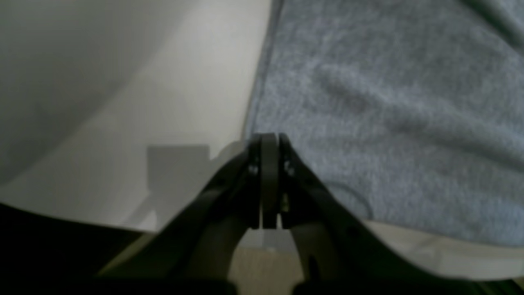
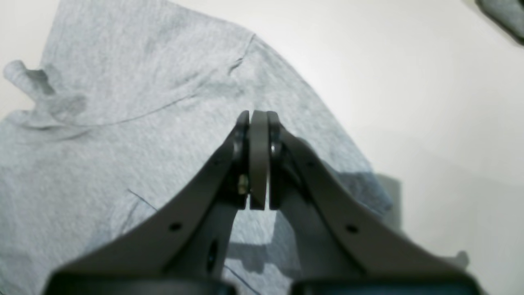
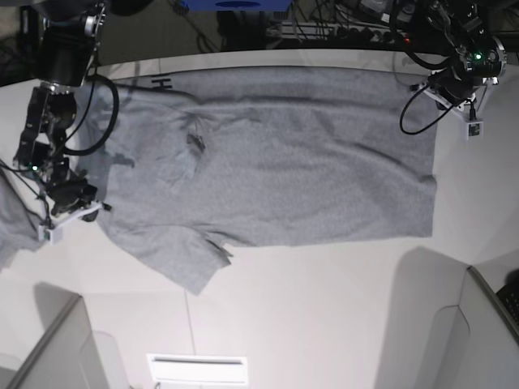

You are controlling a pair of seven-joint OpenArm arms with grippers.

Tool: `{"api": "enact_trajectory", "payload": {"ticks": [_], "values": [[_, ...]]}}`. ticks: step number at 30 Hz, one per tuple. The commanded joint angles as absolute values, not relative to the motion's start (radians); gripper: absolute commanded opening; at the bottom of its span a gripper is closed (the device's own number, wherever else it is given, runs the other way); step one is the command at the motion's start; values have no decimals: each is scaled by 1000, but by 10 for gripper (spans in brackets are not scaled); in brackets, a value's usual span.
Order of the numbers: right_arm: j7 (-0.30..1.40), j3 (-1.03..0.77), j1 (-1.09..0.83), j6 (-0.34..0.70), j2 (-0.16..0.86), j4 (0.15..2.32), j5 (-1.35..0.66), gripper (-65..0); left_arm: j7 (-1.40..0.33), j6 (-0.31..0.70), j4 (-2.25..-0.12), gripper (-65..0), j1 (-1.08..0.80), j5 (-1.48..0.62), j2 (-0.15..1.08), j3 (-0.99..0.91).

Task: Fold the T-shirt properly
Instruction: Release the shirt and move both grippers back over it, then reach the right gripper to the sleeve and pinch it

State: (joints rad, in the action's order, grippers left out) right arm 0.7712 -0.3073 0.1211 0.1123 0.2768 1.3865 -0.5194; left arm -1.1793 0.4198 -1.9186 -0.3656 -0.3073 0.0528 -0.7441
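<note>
The heather-grey T-shirt (image 3: pixel 284 162) lies spread flat across the white table (image 3: pixel 324 300), with a bit of black lettering (image 3: pixel 158 83) showing at its top left. One sleeve (image 3: pixel 190 267) points toward the front edge. In the right wrist view my right gripper (image 2: pixel 258 115) is shut, with nothing seen between its fingers, and hovers over the sleeve part of the T-shirt (image 2: pixel 123 102). In the left wrist view my left gripper (image 1: pixel 269 137) is also shut. Its tip stands right at the side edge of the T-shirt (image 1: pixel 389 102), where cloth meets bare table.
The right arm (image 3: pixel 57 186) stands at the table's left side and the left arm (image 3: pixel 462 73) at the back right corner. Another grey cloth (image 3: pixel 8 231) hangs at the far left edge. Grey panels (image 3: pixel 478 332) flank the front corners. Cables and gear (image 3: pixel 349 24) line the back.
</note>
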Motion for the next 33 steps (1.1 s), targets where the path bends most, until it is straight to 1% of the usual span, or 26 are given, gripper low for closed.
{"api": "enact_trajectory", "payload": {"ticks": [1, 6, 12, 14, 16, 19, 21, 24, 25, 26, 27, 28, 31, 33], "values": [[751, -311, 154, 116, 294, 1389, -526, -650, -1165, 426, -1914, -650, -369, -308, 61, -745], [750, -311, 255, 116, 294, 1280, -526, -650, -1167, 426, -1827, -650, -372, -303, 61, -745], [748, -309, 361, 116, 294, 1165, -524, -650, -1164, 426, -1819, -650, -433, -312, 59, -745], [748, -263, 404, 116, 298, 1115, -524, -650, -1164, 426, -1831, -650, -460, -312, 59, -751], [745, -182, 453, 116, 326, 1041, -526, -650, -1164, 426, -1871, -650, -487, -314, 56, -753], [690, -97, 501, 116, 331, 974, -526, -650, -1162, 426, -1926, -650, -506, -314, 41, -759], [648, -51, 530, 116, 332, 928, -526, -650, -1162, 426, -1942, -650, -499, -314, 36, -806], [641, -8, 591, 116, 331, 851, -527, -650, -1167, 426, -1952, -650, -456, -314, 36, -857], [641, 8, 608, 116, 331, 832, -527, -605, -1168, 426, -1952, -650, -444, -314, 36, -874], [639, 28, 622, 116, 331, 823, -527, -519, -1168, 427, -1952, -650, -437, -314, 36, -894], [639, 48, 634, 116, 331, 820, -527, -453, -1168, 427, -1952, -650, -433, -314, 38, -909], [638, 71, 645, 119, 329, 817, -527, -417, -1168, 427, -1952, -650, -430, -326, 38, -924], [638, 134, 679, 196, 329, 796, -527, -401, -1168, 427, -1951, -650, -429, -427, 41, -983], [636, 162, 727, 259, 328, 717, -527, -399, -1171, 427, -1948, -650, -429, -518, 42, -1024]]}}
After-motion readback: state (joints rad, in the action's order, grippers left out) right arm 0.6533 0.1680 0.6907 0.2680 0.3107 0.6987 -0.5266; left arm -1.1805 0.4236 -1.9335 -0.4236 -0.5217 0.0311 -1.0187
